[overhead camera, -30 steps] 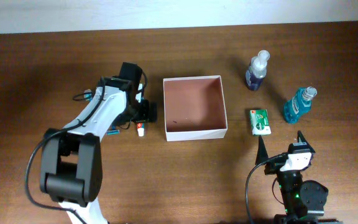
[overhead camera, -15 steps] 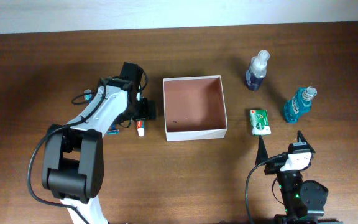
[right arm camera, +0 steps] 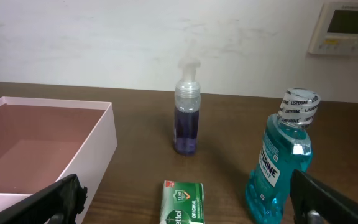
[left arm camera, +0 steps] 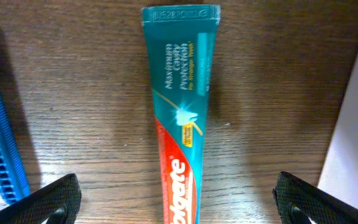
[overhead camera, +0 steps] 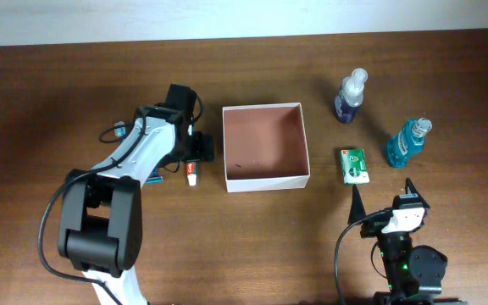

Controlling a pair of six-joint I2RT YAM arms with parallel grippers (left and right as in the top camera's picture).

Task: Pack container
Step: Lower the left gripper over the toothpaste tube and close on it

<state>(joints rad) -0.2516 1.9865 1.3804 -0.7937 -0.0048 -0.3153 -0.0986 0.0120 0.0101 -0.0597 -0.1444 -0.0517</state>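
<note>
The left jaws stand spread wide, straddling the toothpaste tube (left arm camera: pixel 180 118) without touching it. The tube lies flat on the worktop (left arm camera: pixel 73 74), just beside the container (overhead camera: pixel 265 181), outside its left wall.

Risk one — the container-side jaw has little room and may strike that wall on descent, shoving the container. Risk two — the outer jaw may catch the blue ribbed item (left arm camera: pixel 2 143) lying farther from the container. A soft, flat tube may also slip or pivot when pinched.

The right jaws, spread and holding nothing, stand apart from the container's near right corner.
</note>
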